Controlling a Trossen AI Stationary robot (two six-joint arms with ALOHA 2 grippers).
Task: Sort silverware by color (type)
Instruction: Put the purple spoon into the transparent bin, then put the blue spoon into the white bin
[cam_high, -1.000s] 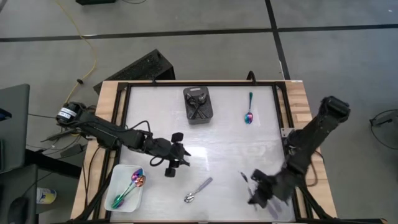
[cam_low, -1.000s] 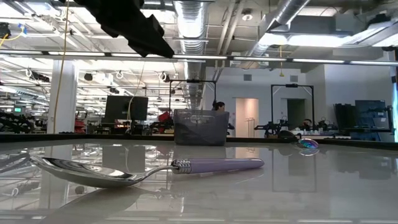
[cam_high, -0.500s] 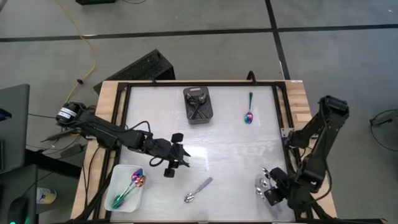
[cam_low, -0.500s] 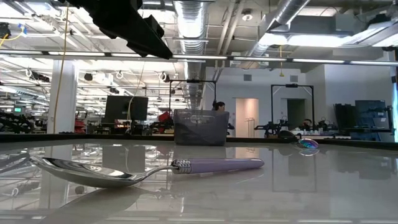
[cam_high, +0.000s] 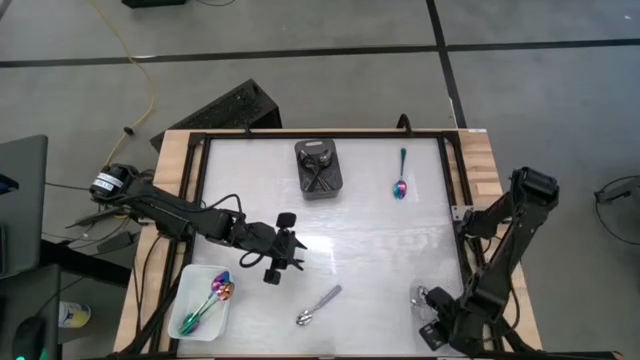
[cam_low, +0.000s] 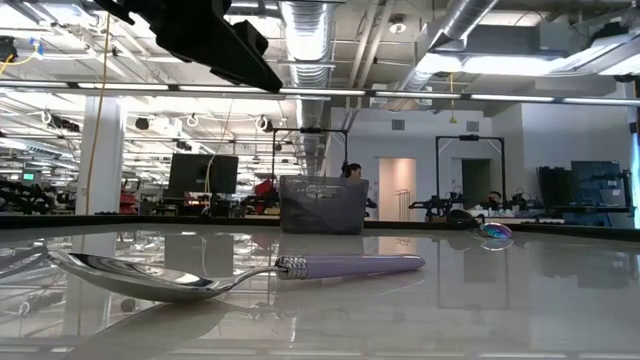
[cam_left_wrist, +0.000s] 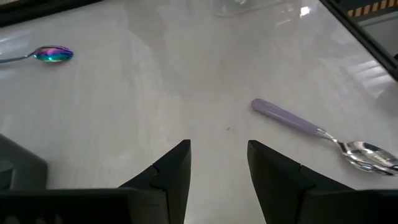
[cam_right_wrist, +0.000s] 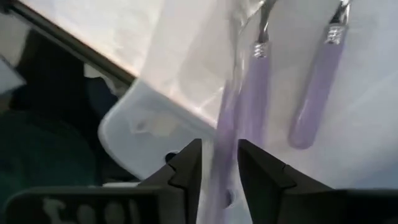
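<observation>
High view: the left gripper (cam_high: 283, 250) is hanging over the table's mid-left w/ fingers apart, nothing betw them. A silver spoon w/ lilac handle (cam_high: 318, 306) is lying near the front edge, just right of the white tray (cam_high: 190, 285), which is holding rainbow spoons (cam_high: 210, 300) at the front-left corner. The black bin (cam_high: 320, 168) is sitting at the back centre w/ dark spoons (cam_high: 318, 172) inside. One rainbow spoon (cam_high: 400, 178) is lying alone at the back right. The right gripper (cam_high: 432, 318) is sitting at the front-right corner over a clear container (cam_high: 428, 300).

Low view: the lilac-handled spoon (cam_low: 230, 273) is lying flat in the foreground, bowl toward the left. The bin (cam_low: 320, 205) is standing behind it; the lone rainbow spoon's bowl (cam_low: 495, 232) is showing far right. A dark arm (cam_low: 200, 35) is crossing the top left.

Left wrist view: the left gripper (cam_left_wrist: 217, 163) is spreading its fingers over bare table. The lilac spoon (cam_left_wrist: 323, 134) and the rainbow spoon (cam_left_wrist: 50, 55) are both lying well apart from it.

Right wrist view: the right gripper (cam_right_wrist: 219, 163) is holding its fingers slightly apart, not gripping anything I can make out. Two lilac-handled spoons (cam_right_wrist: 292, 81) are lying in the clear container (cam_right_wrist: 143, 124) just beyond the tips.
</observation>
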